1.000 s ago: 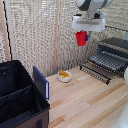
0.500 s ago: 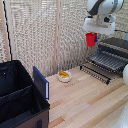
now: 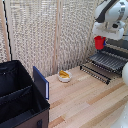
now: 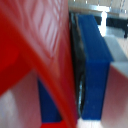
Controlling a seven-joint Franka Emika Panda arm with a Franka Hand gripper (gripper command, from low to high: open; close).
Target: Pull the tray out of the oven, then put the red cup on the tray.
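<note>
At two o'clock in the exterior view, red cup (image 3: 100, 42) hanging in the air under the white arm, clear of the table (image 3: 90, 102) and above the near end of the tray. Gripped by the end effector (image 3: 101, 38), though the fingers themselves lost against the white wrist housing and too blurred to trace; grip inferred from the cup hanging there with nothing beneath it. Cup's rim and base not separable at this sharpness.

Just below, toward three o'clock, tray (image 3: 106, 62) pulled out, dark and ribbed, front edge pointing to seven o'clock over the pale wood. Behind it, at the frame's right edge, oven (image 3: 121, 46) mostly cut off; only a dark corner and slanted side showing, door and handle not clearly told apart from the tray's bars.

From the wrist view, little to read: red cup (image 4: 35, 45) filling most of the picture as a smeared red wall, very close to the lens. Beside it blue end effector fingers (image 4: 95, 65), blocky, with a dark strip between blue and red; whether pad touches plastic not resolvable through the blur.

Farther out in the exterior view, near six o'clock of the screen backdrop, white bowl (image 3: 64, 76) with yellow contents on the table. At eight o'clock, big black bin (image 3: 20, 97) with a blue panel (image 3: 41, 82) leaning at its corner, bin's lower part cut by the frame.
</note>
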